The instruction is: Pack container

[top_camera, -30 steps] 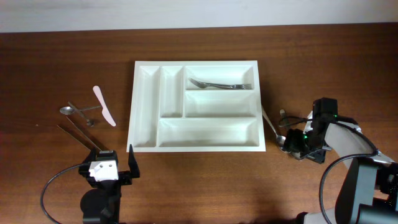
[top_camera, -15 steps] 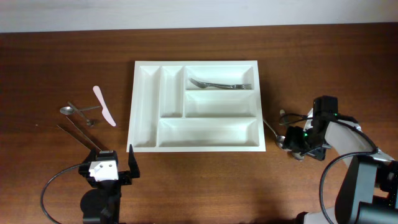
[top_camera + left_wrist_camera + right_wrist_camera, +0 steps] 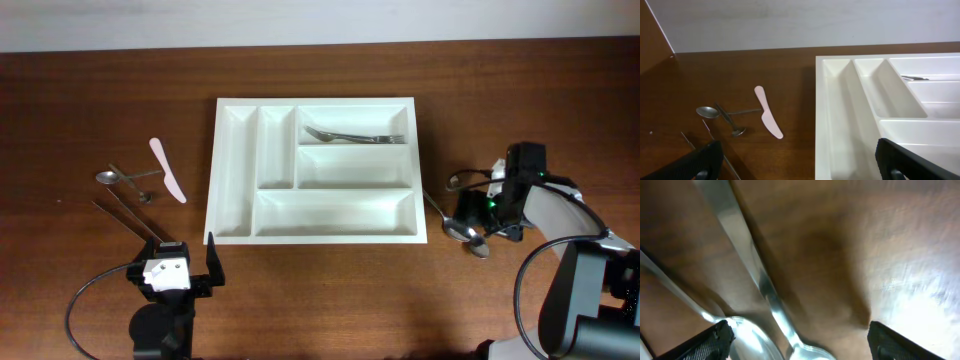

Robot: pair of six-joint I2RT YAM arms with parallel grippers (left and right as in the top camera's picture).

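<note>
Right tool (image 3: 799, 339) wide, low over close-lying spoons (image 3: 747, 260) on table (image 3: 880, 255). Left tool (image 3: 805, 161) wide, empty. Risk: closing pinches two spoons together, or thin handle skids out flat.

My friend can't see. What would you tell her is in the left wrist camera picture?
A big white cutlery tray fills the right side of a brown wooden table, seen between the wide-open black fingertips of the left pincer. Left of the tray lie a pale pink plastic knife and two small metal spoons, crossed over each other.
</note>
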